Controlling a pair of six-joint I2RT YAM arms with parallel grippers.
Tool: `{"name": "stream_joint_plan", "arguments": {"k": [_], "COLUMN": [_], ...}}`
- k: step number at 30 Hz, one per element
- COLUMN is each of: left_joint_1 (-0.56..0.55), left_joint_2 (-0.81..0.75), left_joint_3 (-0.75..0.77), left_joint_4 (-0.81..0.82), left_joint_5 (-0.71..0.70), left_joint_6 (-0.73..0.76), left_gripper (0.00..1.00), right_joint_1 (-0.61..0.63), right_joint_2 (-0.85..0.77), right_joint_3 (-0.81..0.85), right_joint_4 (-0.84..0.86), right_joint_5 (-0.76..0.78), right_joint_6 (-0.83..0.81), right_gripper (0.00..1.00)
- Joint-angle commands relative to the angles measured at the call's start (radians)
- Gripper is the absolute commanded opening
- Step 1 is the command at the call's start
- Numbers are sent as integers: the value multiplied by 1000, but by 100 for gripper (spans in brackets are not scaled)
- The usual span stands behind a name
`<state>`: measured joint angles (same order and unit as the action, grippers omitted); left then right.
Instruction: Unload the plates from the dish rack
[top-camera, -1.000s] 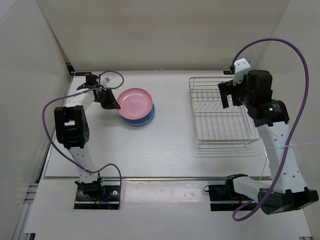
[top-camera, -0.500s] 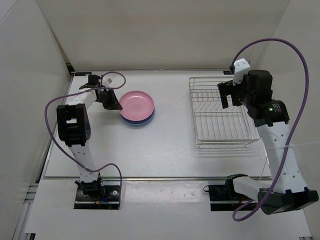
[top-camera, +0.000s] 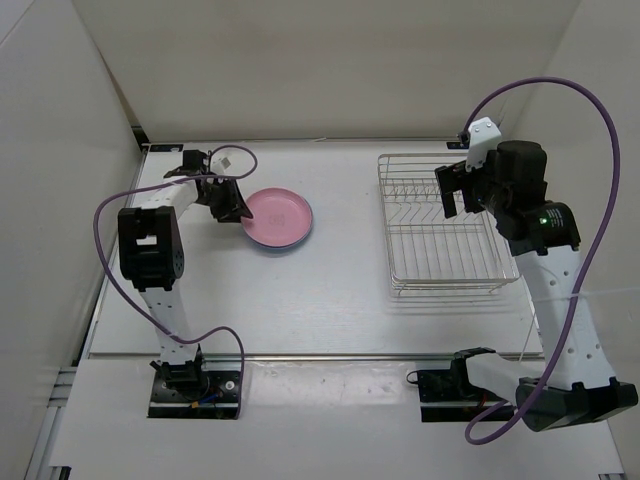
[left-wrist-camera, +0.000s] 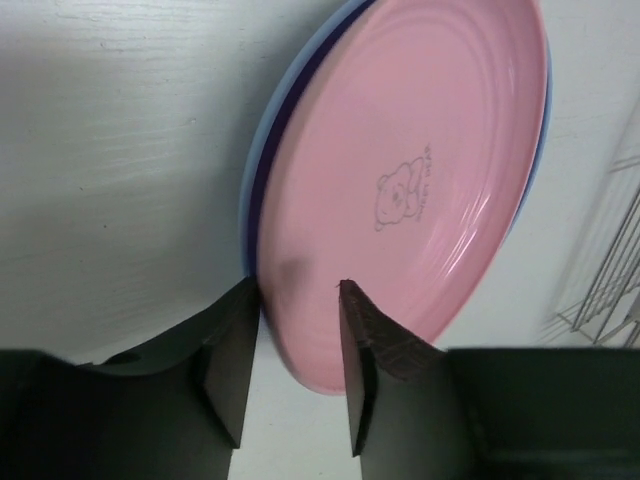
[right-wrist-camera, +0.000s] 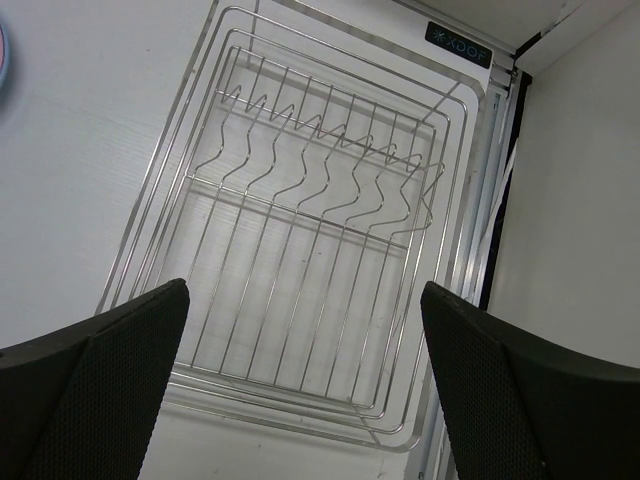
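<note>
The pink plate (top-camera: 281, 214) lies flat on the light blue plate (top-camera: 301, 239), stacked on the table left of centre. In the left wrist view the pink plate (left-wrist-camera: 420, 170) shows a small bear print, and the blue plate's rim (left-wrist-camera: 249, 195) peeks out along its left edge. My left gripper (top-camera: 240, 211) is at the stack's left edge, its jaws (left-wrist-camera: 298, 285) open and standing either side of the pink rim with a gap. The dish rack (top-camera: 386, 226) stands at the right with nothing in it. My right gripper (top-camera: 452, 190) hovers wide open above the rack (right-wrist-camera: 310, 230).
White walls close in the table at the back and on both sides. The rack's far end reaches the back right corner, where a dark gap (right-wrist-camera: 500, 200) runs along the right wall. Purple cables loop off both arms.
The pink plate was tilted up in my left gripper; it now lies flat on the blue plate. The left jaws have parted, and the stack sits slightly further right. The right arm has not moved.
</note>
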<state>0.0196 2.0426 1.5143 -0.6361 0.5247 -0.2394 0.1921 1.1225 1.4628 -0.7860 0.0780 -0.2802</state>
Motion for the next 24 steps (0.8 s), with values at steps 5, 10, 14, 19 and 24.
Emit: {"name": "stream_joint_plan", "arguments": {"k": [5, 10, 14, 19, 24], "left_joint_1": [-6, -6, 16, 25, 117], "left_joint_2": [-47, -67, -134, -394, -597], "left_joint_3": [23, 90, 77, -61, -138], "left_joint_4": [-26, -131, -203, -208, -250], "left_joint_5": [2, -20, -52, -292, -403], "left_joint_6": [28, 104, 158, 225, 270], "left_gripper": [85, 100, 100, 100, 100], "right_joint_1": [3, 3, -34, -106, -166], "right_joint_2": [-27, -36, -36, -4, 17], "right_joint_3": [8, 8, -22, -94, -148], "right_joint_4": [10, 1, 37, 68, 68], "right_joint_5": [-27, -27, -6, 81, 226], "right_joint_6": [-5, -5, 30, 145, 217], "right_gripper": [100, 100, 100, 100, 100]}}
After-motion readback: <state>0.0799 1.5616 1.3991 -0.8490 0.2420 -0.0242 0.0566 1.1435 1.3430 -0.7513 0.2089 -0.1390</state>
